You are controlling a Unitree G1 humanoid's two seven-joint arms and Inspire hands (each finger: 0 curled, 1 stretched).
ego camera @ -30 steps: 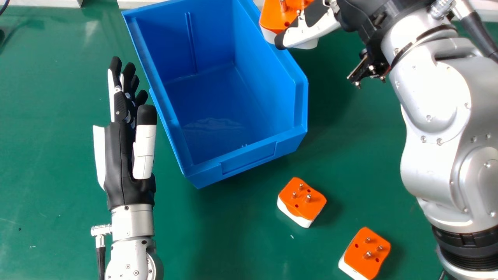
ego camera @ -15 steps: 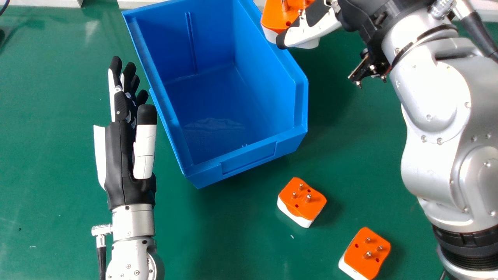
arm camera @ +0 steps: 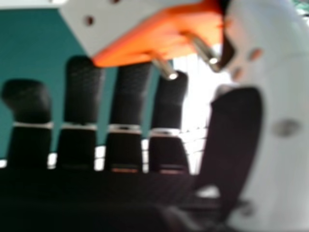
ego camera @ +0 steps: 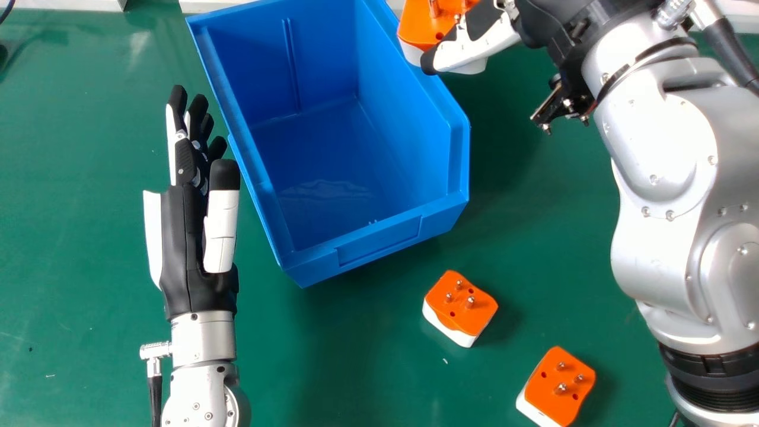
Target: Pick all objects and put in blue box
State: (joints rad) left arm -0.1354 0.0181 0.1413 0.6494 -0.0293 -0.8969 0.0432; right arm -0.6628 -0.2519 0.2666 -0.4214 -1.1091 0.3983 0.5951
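Pinching an orange and white plug adapter between the thumb and fingers of the right hand, at the far right rim of the blue box; cannot tell whether touching it. Showing gaps between those fingers in the right hand view, with green beyond them and a bright white patch beside the thumb. Keeping the left hand open, fingers nearly straight and slightly spread, just left of the box.

Covered with a green tabletop, glossy beyond the left fingertips, dotted with small specks beside the left wrist. Bordered well beyond those fingertips by white edging, with a dark cable at the corner. Lying pins up, nearer the robot than either hand's fingers: a second adapter and, farther right, a third adapter.
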